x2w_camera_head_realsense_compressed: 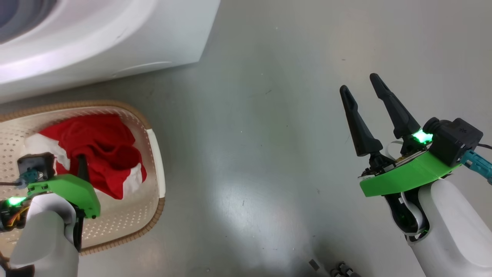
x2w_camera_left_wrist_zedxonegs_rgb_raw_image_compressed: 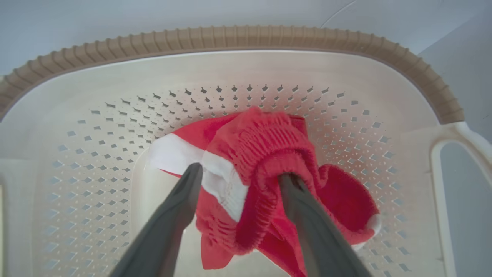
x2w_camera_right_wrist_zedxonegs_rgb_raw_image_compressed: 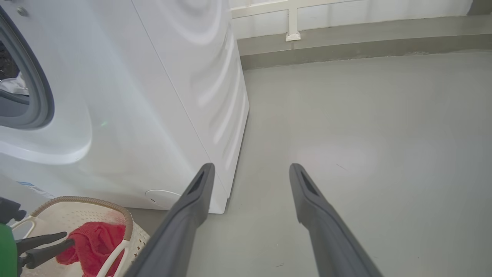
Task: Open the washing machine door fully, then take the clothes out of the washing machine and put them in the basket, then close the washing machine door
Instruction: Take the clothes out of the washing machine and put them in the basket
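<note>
The red and white clothes [x2w_camera_left_wrist_zedxonegs_rgb_raw_image_compressed: 261, 142] lie in the cream basket [x2w_camera_left_wrist_zedxonegs_rgb_raw_image_compressed: 246, 36], a little in front of the white washing machine [x2w_camera_head_realsense_compressed: 115, 38]. My left gripper [x2w_camera_left_wrist_zedxonegs_rgb_raw_image_compressed: 241, 172] reaches down into the basket and is open. One finger lies beside the white band and the other is tucked under the red elastic hem. The head view has the clothes [x2w_camera_head_realsense_compressed: 100, 150] bunched in the basket [x2w_camera_head_realsense_compressed: 153, 223] by my left wrist. My right gripper [x2w_camera_head_realsense_compressed: 358, 83] hangs open over bare floor at the right, holding nothing. The washing machine door is out of view.
In the right wrist view the washing machine [x2w_camera_right_wrist_zedxonegs_rgb_raw_image_compressed: 153, 96] fills the left, with its grey drum ring [x2w_camera_right_wrist_zedxonegs_rgb_raw_image_compressed: 36, 84] at the edge and something pale inside. The basket [x2w_camera_right_wrist_zedxonegs_rgb_raw_image_compressed: 77, 200] stands at its foot. Open grey floor [x2w_camera_right_wrist_zedxonegs_rgb_raw_image_compressed: 365, 154] stretches right, to a wall at the back.
</note>
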